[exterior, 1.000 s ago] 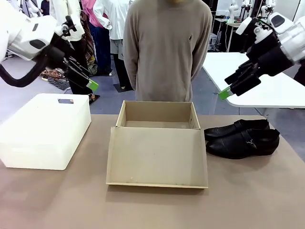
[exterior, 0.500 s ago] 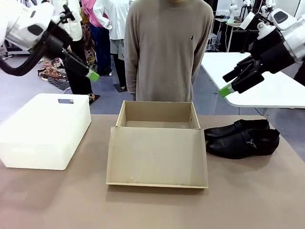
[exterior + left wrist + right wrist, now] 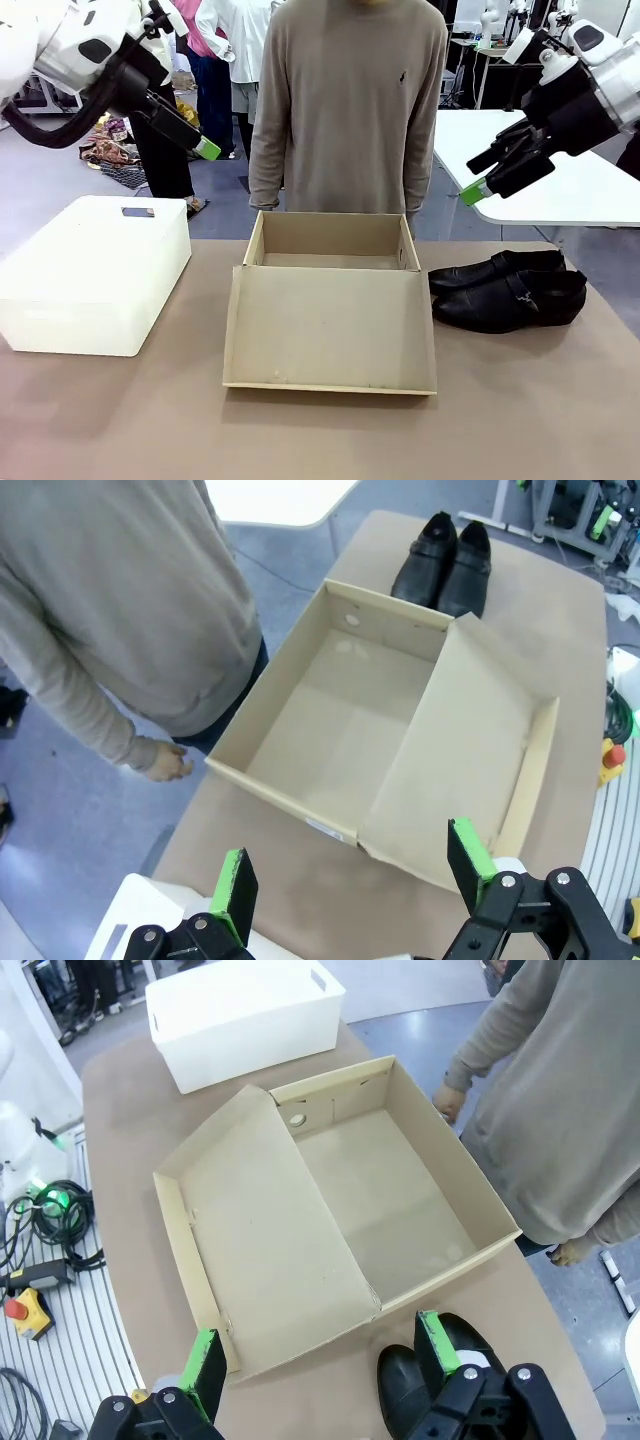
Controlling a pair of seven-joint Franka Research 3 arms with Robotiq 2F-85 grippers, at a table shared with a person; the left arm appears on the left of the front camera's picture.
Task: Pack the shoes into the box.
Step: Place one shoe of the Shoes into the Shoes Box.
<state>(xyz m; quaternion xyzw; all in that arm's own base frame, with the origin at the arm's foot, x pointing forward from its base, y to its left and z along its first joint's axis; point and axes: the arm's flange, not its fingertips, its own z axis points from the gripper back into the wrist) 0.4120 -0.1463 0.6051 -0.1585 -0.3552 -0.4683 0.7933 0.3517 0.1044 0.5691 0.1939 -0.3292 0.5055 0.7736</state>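
Note:
The shoes (image 3: 508, 290) are a glossy black pair lying side by side on the table, right of the box (image 3: 331, 300). The tan cardboard box stands open, its flap lid laid flat toward me. My left gripper (image 3: 206, 149) hangs open high above the table's left side, over the white bin. My right gripper (image 3: 472, 192) is open in the air above the shoes. In the left wrist view the box (image 3: 345, 715) and shoes (image 3: 446, 558) lie beyond the open left gripper (image 3: 352, 870). The right gripper (image 3: 322, 1352) looks down on the box (image 3: 385, 1200), with the shoes (image 3: 410, 1390) near the bottom edge.
A white plastic bin (image 3: 95, 272) sits upright at the table's left. A person in a beige sweater (image 3: 345, 100) stands behind the box, one hand (image 3: 163, 763) hanging at the side. A white table (image 3: 560, 170) stands at the back right.
My left gripper has risen and drifted slightly right. My right gripper lifted a little, then held still. The shoes and box have not moved.

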